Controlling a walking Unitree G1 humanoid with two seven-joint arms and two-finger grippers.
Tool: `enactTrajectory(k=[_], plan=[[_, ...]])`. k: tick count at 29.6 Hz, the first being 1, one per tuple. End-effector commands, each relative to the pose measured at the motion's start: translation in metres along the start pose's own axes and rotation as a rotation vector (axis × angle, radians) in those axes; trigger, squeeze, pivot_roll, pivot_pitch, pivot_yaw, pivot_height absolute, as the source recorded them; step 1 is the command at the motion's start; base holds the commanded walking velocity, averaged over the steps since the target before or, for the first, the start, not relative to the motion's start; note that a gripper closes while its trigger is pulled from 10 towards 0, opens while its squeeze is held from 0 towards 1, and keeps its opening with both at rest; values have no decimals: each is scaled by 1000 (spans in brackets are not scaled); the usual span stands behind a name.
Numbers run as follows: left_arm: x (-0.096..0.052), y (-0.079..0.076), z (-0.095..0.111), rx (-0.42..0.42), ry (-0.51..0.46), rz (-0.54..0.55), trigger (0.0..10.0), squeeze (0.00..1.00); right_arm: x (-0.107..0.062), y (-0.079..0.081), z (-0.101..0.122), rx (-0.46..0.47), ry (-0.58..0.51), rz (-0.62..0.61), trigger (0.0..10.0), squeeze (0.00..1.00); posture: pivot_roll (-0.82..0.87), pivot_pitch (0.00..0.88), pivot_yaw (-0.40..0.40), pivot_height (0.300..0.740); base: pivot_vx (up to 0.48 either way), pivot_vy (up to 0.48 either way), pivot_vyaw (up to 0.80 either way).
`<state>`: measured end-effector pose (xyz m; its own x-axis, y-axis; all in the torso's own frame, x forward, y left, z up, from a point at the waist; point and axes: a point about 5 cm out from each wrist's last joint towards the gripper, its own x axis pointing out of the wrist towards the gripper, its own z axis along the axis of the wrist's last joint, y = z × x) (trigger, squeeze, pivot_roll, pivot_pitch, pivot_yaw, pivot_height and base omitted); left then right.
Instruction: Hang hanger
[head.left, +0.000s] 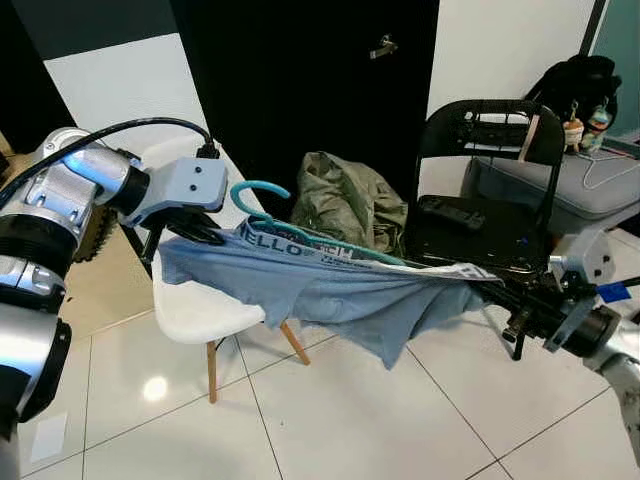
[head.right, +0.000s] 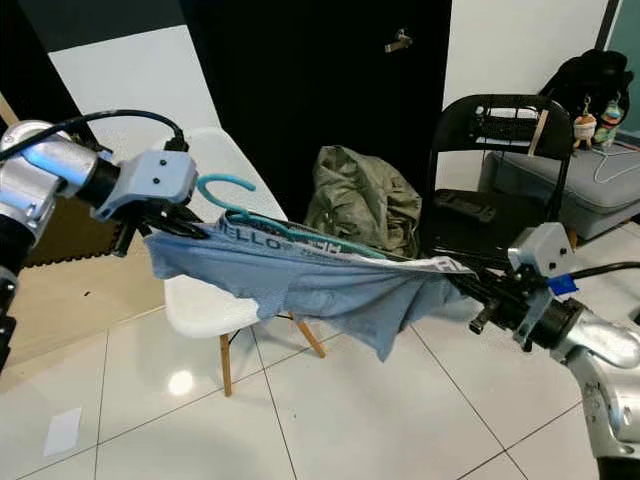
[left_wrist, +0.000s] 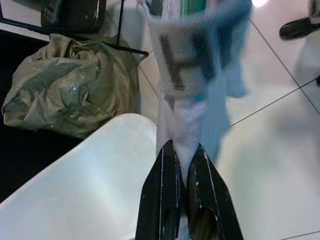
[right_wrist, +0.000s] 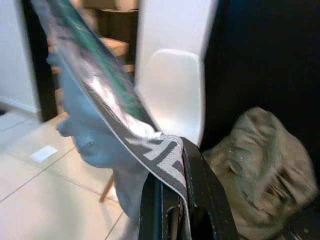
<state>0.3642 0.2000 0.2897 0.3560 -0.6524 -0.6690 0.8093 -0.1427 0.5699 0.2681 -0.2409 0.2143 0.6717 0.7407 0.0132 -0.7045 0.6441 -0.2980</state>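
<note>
Silver-armed, the left gripper (head.left: 200, 232) at nine o'clock pinches one end of a light blue garment with a grey lettered waistband (head.left: 330, 285), its fingers (left_wrist: 162, 192) clamped on the fabric. At four o'clock the right gripper (head.right: 470, 290) clenches the opposite end. Between them a teal plastic hanger (head.left: 262, 195) lies inside the stretched cloth, hook beside the left gripper, above a white moulded chair (head.left: 200, 310).

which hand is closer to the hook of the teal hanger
Left. The left hand pinches the blue garment right beside the teal hanger's hook; the right hand grips the garment's far end, well away by the black chair.
</note>
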Motion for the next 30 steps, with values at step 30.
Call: enactTrajectory(k=[30], plan=[[50, -57, 0, 27, -86, -172, 10000, 0, 35, 28, 23, -155, 168, 534, 0, 0, 15, 0, 66, 740, 0, 0, 0]])
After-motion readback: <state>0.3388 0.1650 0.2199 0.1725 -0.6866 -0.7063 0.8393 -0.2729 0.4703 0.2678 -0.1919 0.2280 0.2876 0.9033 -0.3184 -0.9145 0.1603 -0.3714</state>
